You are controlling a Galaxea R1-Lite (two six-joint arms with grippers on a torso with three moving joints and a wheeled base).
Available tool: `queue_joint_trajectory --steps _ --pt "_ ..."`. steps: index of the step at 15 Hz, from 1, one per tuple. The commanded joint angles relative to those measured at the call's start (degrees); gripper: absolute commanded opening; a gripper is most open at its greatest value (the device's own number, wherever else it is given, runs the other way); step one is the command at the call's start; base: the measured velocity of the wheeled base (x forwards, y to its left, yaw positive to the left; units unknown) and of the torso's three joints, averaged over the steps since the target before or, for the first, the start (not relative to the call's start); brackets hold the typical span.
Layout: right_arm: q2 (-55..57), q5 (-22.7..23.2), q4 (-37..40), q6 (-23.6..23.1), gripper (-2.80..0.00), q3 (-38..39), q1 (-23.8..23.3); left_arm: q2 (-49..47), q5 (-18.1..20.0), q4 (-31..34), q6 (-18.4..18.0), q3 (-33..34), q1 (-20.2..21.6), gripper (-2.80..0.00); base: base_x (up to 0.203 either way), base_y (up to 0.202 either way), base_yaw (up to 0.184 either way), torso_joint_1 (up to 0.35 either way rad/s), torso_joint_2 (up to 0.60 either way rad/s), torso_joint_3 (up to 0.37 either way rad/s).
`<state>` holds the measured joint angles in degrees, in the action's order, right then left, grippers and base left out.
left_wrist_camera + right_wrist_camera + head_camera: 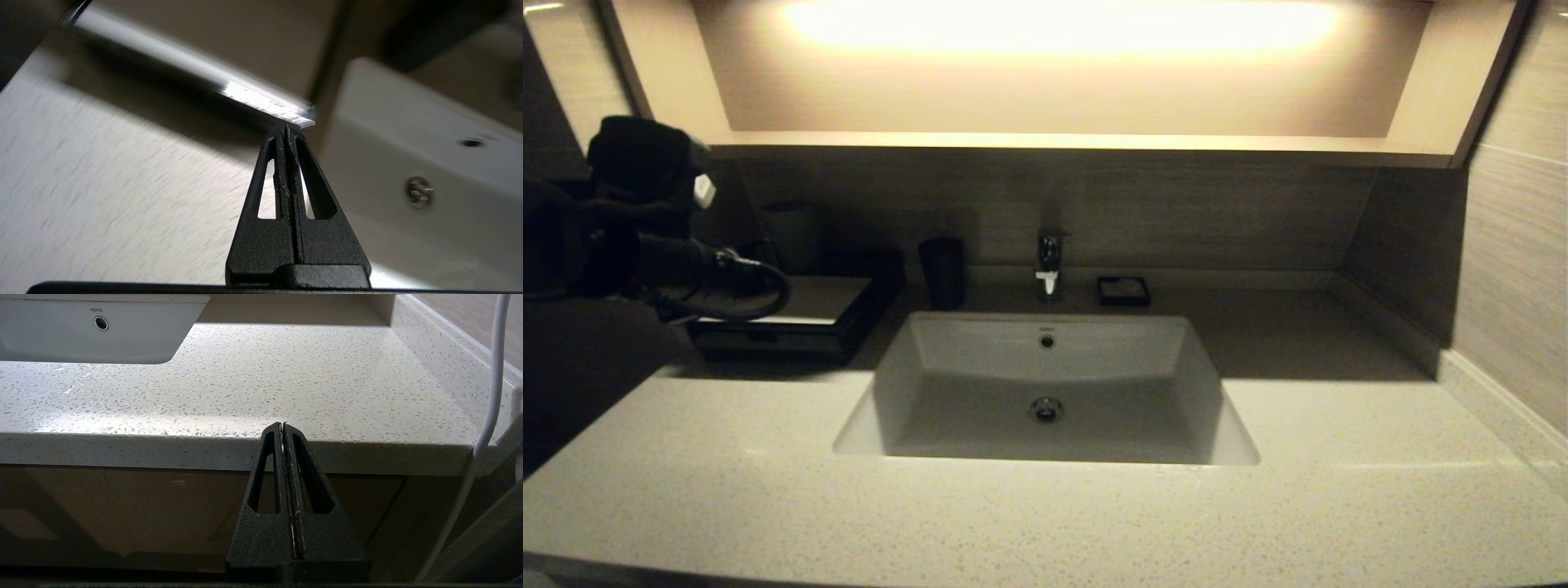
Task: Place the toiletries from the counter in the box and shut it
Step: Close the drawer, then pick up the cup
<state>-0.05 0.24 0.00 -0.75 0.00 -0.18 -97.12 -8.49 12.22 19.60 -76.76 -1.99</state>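
The left gripper has its two black fingers pressed flat together with nothing between them, the tips pointing toward the near corner of the box, whose pale top panel and bright front edge fill the area just past them in the left wrist view. From the head view the left arm hangs raised over the far-left part of the counter, its dark bulk and looped cable covering the box's left end; the gripper itself cannot be made out there. The box sits at the back left of the counter, just left of the sink, low and black, with its front showing no tray pulled out. The right gripper also has its fingers closed tight on nothing, parked low in front of the counter's front edge, above the level of the stone top, with the cabinet front behind it and a white cable running down on one side. No packets can be seen on the bare speckled stone in any view. Behind the sink stands the tap, with a dark cup to its left and a small black soap dish to its right; another cup stands in shadow behind the box.
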Motion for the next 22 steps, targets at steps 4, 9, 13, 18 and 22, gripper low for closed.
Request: queue_joint_trajectory --steps 4,9,13,18,22 --pt "0.0 0.02 0.0 -0.04 -2.8 0.09 0.01 -1.04 1.48 -8.31 -6.49 -0.26 -5.66 -2.8 0.0 0.0 0.0 0.0 0.0 0.0" --pt "0.05 0.02 0.0 -0.04 -2.8 0.09 0.01 -8.59 1.98 -18.22 -9.93 -1.29 -9.75 -2.8 0.0 0.0 0.0 0.0 0.0 0.0" --pt "0.05 0.02 0.0 -0.04 -2.8 0.09 0.01 -17.58 1.98 -22.03 -11.49 -7.19 -10.77 -2.8 0.0 0.0 0.0 0.0 0.0 0.0" --pt "0.05 0.02 0.0 -0.04 -2.8 0.09 0.01 -25.32 1.52 -22.83 -12.02 -12.44 -10.84 -2.8 0.0 0.0 0.0 0.0 0.0 0.0" --pt "-0.02 0.02 0.0 -0.04 -2.8 0.09 0.01 -26.35 0.24 -23.0 -11.92 -12.91 -11.11 0.0 0.0 0.0 0.0 0.0 0.0 0.0"
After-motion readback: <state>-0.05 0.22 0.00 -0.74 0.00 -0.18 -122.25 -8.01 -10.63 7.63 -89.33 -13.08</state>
